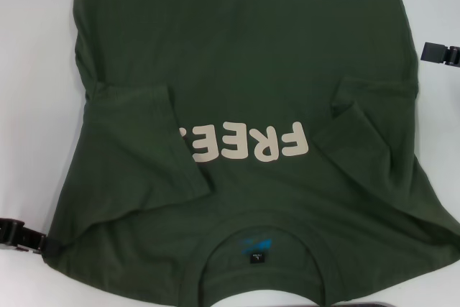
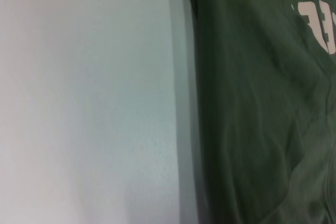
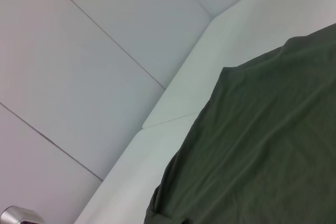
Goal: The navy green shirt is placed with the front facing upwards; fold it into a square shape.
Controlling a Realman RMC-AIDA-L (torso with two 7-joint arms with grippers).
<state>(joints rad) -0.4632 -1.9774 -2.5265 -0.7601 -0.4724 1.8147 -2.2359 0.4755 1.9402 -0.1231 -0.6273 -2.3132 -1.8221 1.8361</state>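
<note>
The navy green shirt (image 1: pixel 237 55) lies spread face up on the white table (image 1: pixel 36 70), its collar (image 1: pixel 259 239) nearest me. Cream "FREE" lettering (image 1: pixel 248 143) reads upside down across the chest, with a small black and blue neck label (image 1: pixel 256 255) inside the collar. Both sleeves are folded inward: one (image 1: pixel 147 131) on the left, one (image 1: pixel 363 106) on the right. My left gripper (image 1: pixel 21 235) sits at the shirt's near left edge. My right gripper (image 1: pixel 440 53) is beside the shirt's far right edge. The left wrist view shows the shirt (image 2: pixel 252 103) and part of the lettering (image 2: pixel 320 24); the right wrist view shows a shirt corner (image 3: pixel 262 156).
White table (image 2: pixel 79 103) extends to the left of the shirt. In the right wrist view the table's edge (image 3: pixel 173 103) runs beside grey panels (image 3: pixel 79 51). A dark strip (image 1: pixel 410 304) shows at the near right edge of the head view.
</note>
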